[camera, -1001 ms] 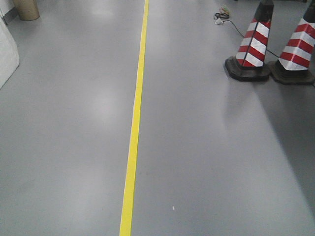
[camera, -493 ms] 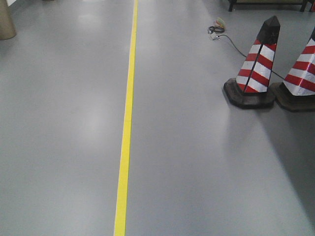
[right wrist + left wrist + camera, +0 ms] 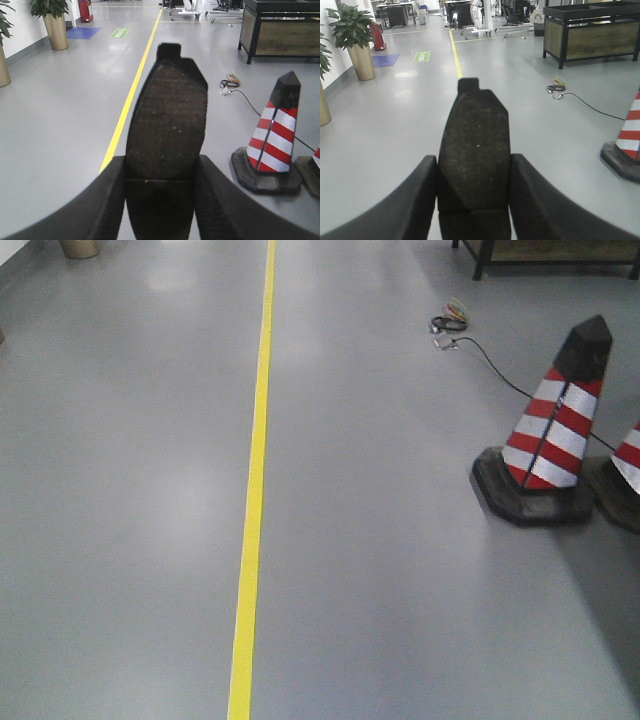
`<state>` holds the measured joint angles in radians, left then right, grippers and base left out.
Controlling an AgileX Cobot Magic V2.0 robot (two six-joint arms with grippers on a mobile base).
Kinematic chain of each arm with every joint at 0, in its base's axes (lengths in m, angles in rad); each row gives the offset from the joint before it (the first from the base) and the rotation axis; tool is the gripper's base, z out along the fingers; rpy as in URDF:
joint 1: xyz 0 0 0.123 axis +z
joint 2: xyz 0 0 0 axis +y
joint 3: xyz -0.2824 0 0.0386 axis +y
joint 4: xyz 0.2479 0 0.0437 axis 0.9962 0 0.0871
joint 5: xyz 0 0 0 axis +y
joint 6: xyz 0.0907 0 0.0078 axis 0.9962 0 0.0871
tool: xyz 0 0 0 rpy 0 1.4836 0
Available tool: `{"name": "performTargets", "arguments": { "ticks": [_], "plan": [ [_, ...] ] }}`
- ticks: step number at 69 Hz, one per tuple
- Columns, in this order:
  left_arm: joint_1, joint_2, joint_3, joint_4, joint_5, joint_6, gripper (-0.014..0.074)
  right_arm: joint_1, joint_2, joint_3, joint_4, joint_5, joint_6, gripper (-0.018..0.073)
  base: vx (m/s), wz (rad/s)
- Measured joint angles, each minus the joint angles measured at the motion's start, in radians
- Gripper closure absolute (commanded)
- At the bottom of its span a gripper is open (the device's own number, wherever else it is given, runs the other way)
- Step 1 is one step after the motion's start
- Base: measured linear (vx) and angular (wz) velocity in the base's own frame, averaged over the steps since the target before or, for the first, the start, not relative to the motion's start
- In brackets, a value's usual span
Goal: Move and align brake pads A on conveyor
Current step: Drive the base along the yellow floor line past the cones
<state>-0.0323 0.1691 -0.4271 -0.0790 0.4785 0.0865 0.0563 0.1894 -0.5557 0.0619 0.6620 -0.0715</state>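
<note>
In the left wrist view a dark brake pad (image 3: 475, 150) with a thin cross groove stands lengthwise between the two black fingers (image 3: 415, 200), and my left gripper (image 3: 474, 192) is shut on it. The right wrist view has the same picture: a second brake pad (image 3: 167, 125), brown-grey face up and tab at its far end, is clamped by my right gripper (image 3: 160, 195). Both pads hang above a grey floor. The conveyor is out of view in every frame. Neither gripper appears in the front view.
A yellow floor line (image 3: 255, 470) runs away ahead. Red-and-white cones (image 3: 552, 440) (image 3: 272, 137) stand on the right, a loose cable (image 3: 450, 322) beyond them. A dark workbench (image 3: 590, 32) is at the far right; potted plants (image 3: 357, 40) line the left wall.
The front view has shifted: the cones slid right and lower in the picture, the cable came further into view, and the yellow line sits slightly left. The base is moving over the floor.
</note>
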Motion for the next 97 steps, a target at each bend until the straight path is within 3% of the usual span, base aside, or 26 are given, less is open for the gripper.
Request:
{"name": "performTargets", "arguments": {
  "ticks": [73, 97],
  "plan": [
    [0.0, 0.0, 0.0, 0.0, 0.0, 0.0, 0.0602, 0.0, 0.0, 0.0, 0.001, 0.0, 0.0, 0.0565, 0.66, -0.02],
    [0.0, 0.0, 0.0, 0.0, 0.0, 0.0, 0.0602, 0.0, 0.0, 0.0, 0.002, 0.0, 0.0, 0.0565, 0.4, -0.46]
  ]
}}
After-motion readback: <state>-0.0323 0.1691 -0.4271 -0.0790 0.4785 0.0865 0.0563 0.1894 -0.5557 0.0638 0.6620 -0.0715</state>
